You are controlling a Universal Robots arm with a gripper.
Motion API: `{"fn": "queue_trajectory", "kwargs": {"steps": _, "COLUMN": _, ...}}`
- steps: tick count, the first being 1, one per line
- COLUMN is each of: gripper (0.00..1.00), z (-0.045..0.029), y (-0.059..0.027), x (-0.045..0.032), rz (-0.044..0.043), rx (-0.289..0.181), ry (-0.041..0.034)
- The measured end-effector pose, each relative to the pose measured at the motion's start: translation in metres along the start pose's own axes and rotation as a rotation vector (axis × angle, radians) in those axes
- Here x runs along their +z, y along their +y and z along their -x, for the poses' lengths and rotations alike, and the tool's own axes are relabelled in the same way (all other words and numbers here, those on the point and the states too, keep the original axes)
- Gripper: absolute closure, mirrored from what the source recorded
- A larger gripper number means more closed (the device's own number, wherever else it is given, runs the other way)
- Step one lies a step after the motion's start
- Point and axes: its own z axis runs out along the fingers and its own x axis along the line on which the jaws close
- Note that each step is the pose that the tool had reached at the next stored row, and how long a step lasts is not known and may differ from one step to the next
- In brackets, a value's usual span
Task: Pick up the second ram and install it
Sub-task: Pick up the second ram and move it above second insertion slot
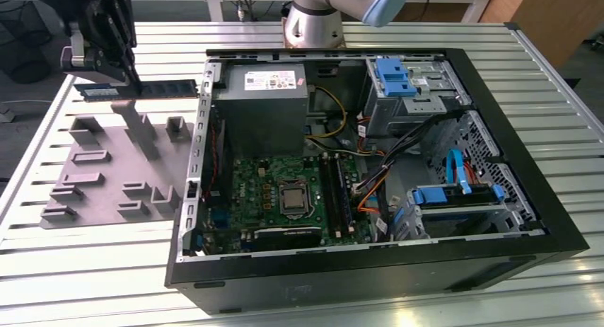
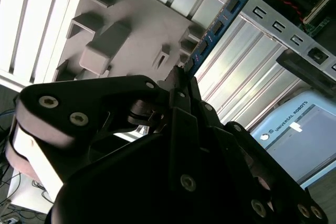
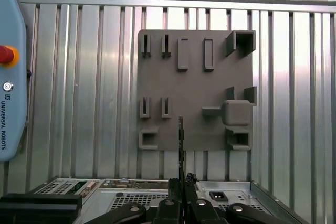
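The second ram (image 1: 165,88) is a long, thin blue-green board with a row of black chips. It hangs level in the air at the upper left of the exterior view, above the far edge of the grey fixture plate (image 1: 104,175) and just outside the case's left wall. The black gripper (image 1: 130,85) has its jaws closed narrowly on the stick, near its middle, so about half of its length juts toward the case.

The open black computer case (image 1: 378,270) lies on its side on the ribbed metal table (image 1: 85,270). Inside it are a grey power supply (image 1: 259,100) at upper centre, the green motherboard (image 1: 254,192) below that with its CPU socket (image 1: 294,197), blue drive caddies (image 1: 392,76) at upper right, and orange and black cables (image 1: 373,189). I cannot tell whether the dark memory slots beside the socket hold anything.

In the second wrist view the second ram (image 2: 220,22) shows its flat face, with blue board and dark chips running away from the gripper (image 2: 181,77). In the first wrist view the second ram (image 3: 180,135) appears edge-on as a thin dark line over the fixture plate (image 3: 194,87), whose raised slotted blocks read clearly. That view also takes in a light-blue teach pendant (image 3: 10,93) with a red button (image 3: 4,55), lying on the table
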Motion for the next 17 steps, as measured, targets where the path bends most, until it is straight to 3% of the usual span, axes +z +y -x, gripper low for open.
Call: {"fn": "queue_trajectory", "kwargs": {"steps": 17, "gripper": 0.86, "z": -0.0001, "y": -0.0106, "x": -0.0004, "rz": 0.0, "rx": 0.0, "ry": 0.0}}
